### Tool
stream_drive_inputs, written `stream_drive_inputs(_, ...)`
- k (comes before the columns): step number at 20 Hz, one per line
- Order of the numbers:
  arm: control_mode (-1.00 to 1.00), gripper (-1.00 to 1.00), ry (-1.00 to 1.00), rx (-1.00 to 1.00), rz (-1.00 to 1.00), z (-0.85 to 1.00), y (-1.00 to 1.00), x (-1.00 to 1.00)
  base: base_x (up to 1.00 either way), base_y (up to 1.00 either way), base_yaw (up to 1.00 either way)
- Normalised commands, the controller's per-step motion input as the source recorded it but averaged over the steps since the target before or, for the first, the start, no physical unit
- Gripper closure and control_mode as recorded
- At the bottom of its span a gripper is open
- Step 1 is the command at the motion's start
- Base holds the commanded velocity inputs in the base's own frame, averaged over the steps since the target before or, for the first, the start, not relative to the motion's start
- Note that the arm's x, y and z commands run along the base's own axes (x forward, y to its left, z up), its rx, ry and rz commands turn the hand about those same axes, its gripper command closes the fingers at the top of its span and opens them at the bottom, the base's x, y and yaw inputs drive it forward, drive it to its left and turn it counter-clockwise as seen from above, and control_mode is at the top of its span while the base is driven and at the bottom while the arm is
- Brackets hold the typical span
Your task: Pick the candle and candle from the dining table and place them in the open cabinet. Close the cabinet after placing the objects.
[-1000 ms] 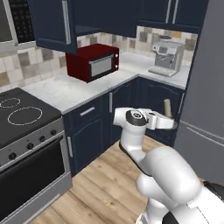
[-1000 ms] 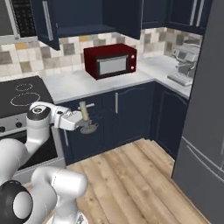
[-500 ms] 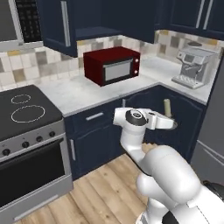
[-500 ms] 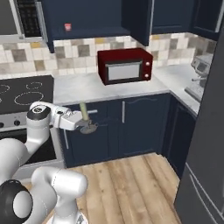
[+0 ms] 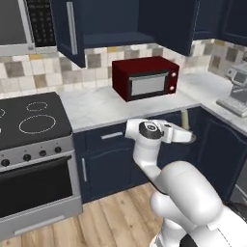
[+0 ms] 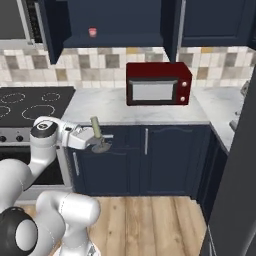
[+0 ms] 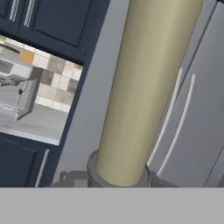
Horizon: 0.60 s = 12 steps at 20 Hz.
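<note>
My gripper is shut on the round dark grey base of the slim pale olive candle, holding it upright in front of the navy lower cupboards. In the left base view the gripper and candle sit below the counter edge. Close up, the candle rises from its grey base. The open cabinet is above the counter, its doors swung out, and shows as a dark shelf. A small reddish-white object stands on that shelf; I cannot tell what it is. The dining table is out of view.
A red microwave stands on the marble counter under the cabinet. A black stovetop with an oven is to the left, and a coffee machine to the right. Wooden floor lies in front of the cupboards.
The whole picture has slid rightward in both base views, so the base has moved toward the microwave and open cabinet. The candle stays in the shut gripper.
</note>
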Motion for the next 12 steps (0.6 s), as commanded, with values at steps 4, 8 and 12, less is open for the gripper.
stream_drive_inputs(4, 1.00, 1.00, 0.00, 0.00, 0.00, 0.00, 0.00, 0.00, 0.70, -0.54, 0.41)
stream_drive_inputs(8, 1.00, 1.00, 0.00, 0.00, 0.00, 0.00, 0.00, 0.00, 0.65, -0.57, 0.42)
stream_drive_inputs(12, 1.00, 1.00, 0.00, 0.00, 0.00, 0.00, 0.00, 0.00, 0.66, -0.54, 0.41)
